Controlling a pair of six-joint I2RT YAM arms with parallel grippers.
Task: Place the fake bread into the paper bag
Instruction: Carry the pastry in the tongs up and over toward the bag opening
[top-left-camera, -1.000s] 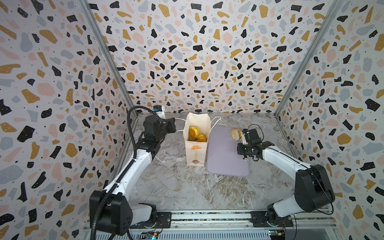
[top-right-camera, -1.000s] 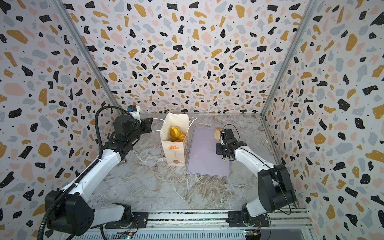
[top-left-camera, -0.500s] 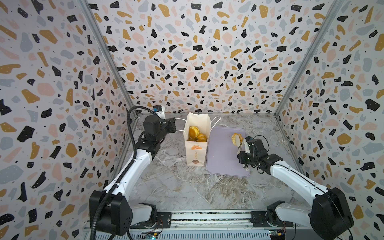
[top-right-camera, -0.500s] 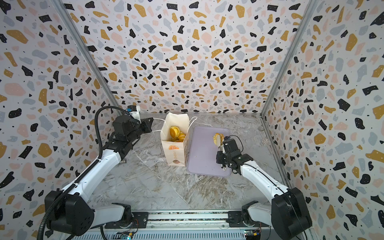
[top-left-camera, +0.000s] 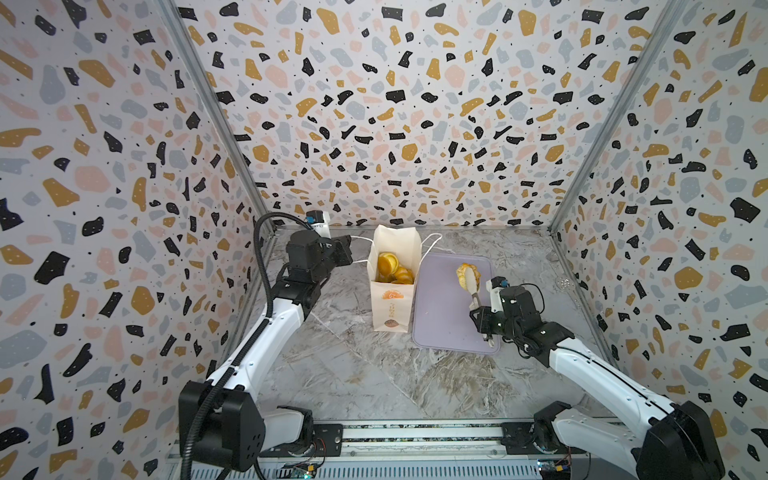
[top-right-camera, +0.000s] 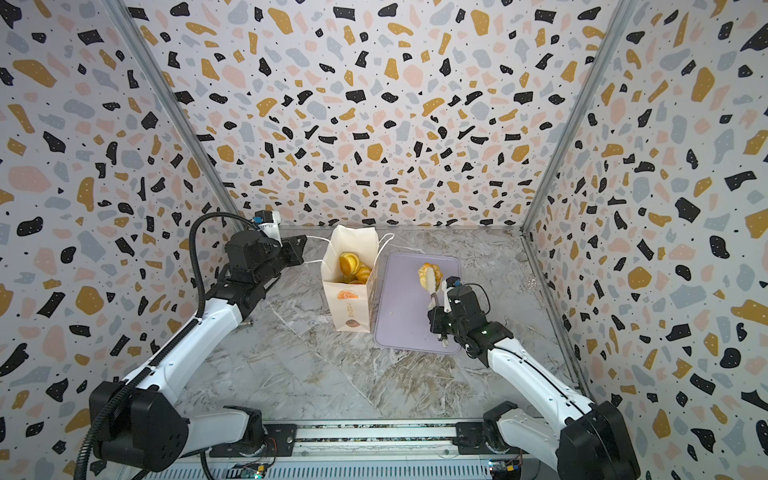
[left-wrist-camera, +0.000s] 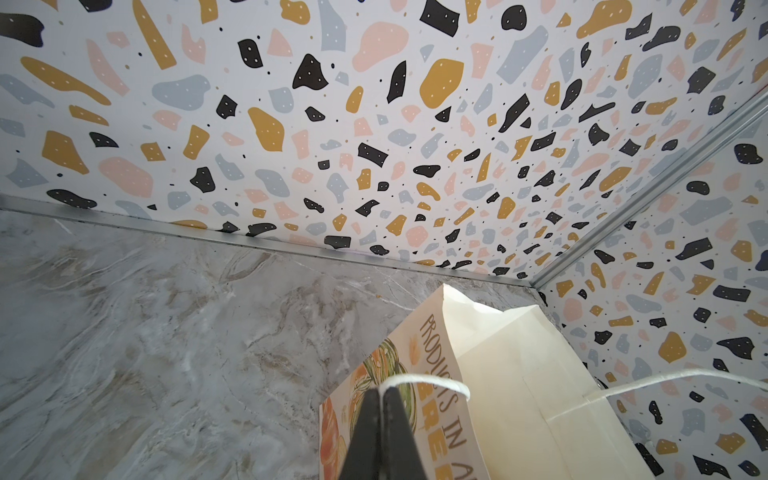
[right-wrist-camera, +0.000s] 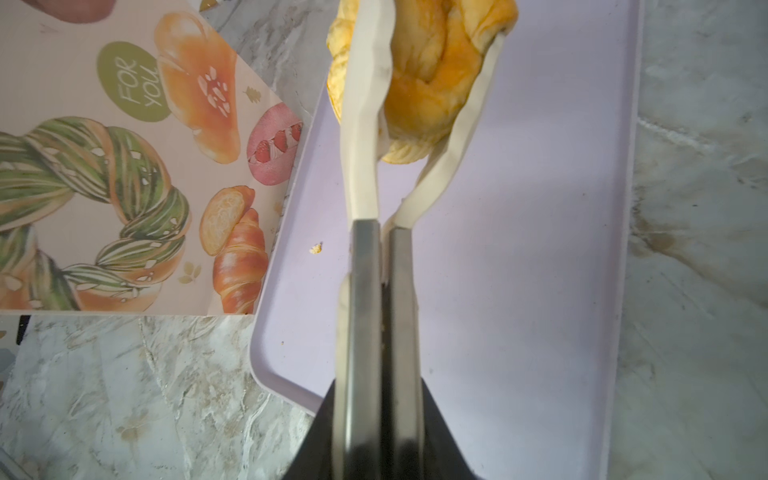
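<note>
The cream-white paper bag (top-left-camera: 392, 299) (top-right-camera: 349, 305) stands open at the back middle of the table in both top views. Golden fake bread pieces (top-left-camera: 390, 266) (top-right-camera: 351, 266) lie inside it. My left gripper (top-left-camera: 347, 249) (left-wrist-camera: 382, 399) is shut on the bag's white string handle (left-wrist-camera: 424, 380). My right gripper (top-left-camera: 484, 322) (right-wrist-camera: 380, 415) is shut on a pair of tongs (right-wrist-camera: 365, 270). The tongs' cream tips clamp a plaited fake bread (top-left-camera: 467, 274) (right-wrist-camera: 432, 83) over the far part of the lilac tray (top-left-camera: 440, 332) (right-wrist-camera: 540, 291).
The lilac tray lies flat just right of the bag, with a small crumb (right-wrist-camera: 316, 248) on it. A small clear object (top-left-camera: 564, 284) sits by the right wall. Patterned walls close in the left, back and right sides.
My right arm has drawn back toward the front edge, its base link dropping lower, with the tongs still clamped on the plaited bread. The left arm and the bag have not moved.
</note>
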